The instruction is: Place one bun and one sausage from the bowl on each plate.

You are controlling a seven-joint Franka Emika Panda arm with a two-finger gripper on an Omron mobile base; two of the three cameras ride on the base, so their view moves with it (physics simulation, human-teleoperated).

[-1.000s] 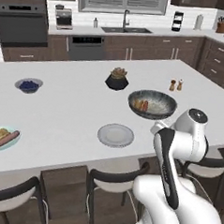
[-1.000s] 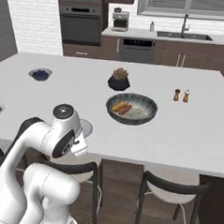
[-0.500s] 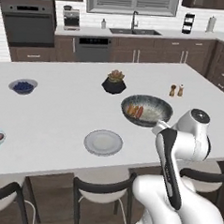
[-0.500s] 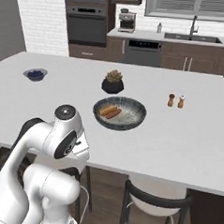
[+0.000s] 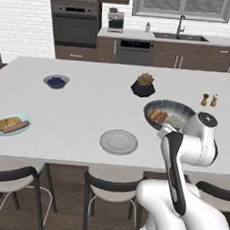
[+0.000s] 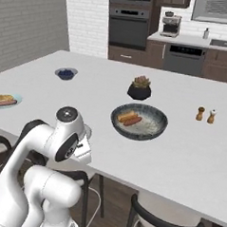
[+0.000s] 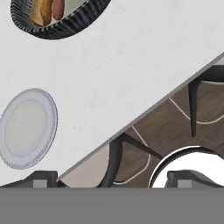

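One plate is full, so the spread, empty jaws must reach the bowl for a bun.

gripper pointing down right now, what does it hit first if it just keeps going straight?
Judging by the hand view, the gripper aims at the counter's front edge, with a dark stool and wood floor past it. Probably the edge or stool comes first; depth is unclear. The grey plate and bowl lie off to the side.
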